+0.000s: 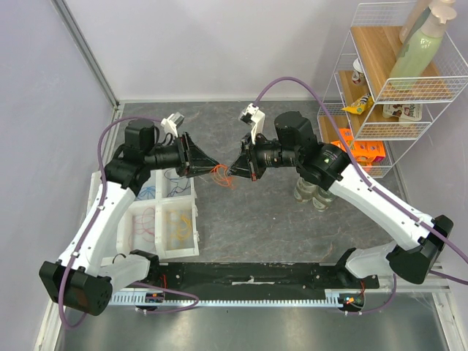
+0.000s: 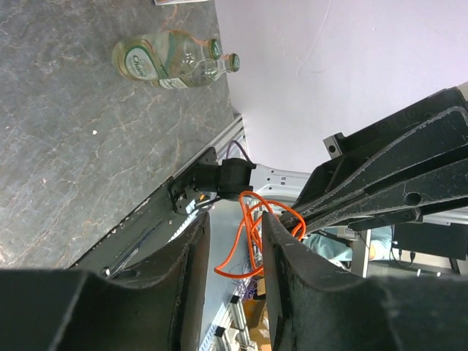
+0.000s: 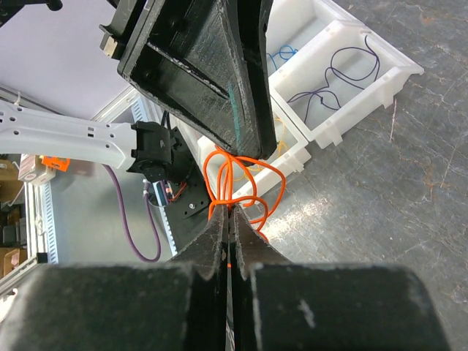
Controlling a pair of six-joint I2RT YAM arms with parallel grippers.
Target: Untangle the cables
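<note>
The right end effector [image 3: 230,219] is pinched shut on the tangled thin orange wire loops [image 3: 245,172]; the left end effector [image 2: 235,230], part open, straddles them from directly opposite

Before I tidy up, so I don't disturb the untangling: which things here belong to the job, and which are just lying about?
Job: orange cable, left gripper, right gripper, tray, cables in it.
Lying about: glass bottles, shelf, green bottle, orange box.

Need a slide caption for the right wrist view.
Right jaws shut on the orange cable loops, left jaws just above, white compartment tray behind.
</note>
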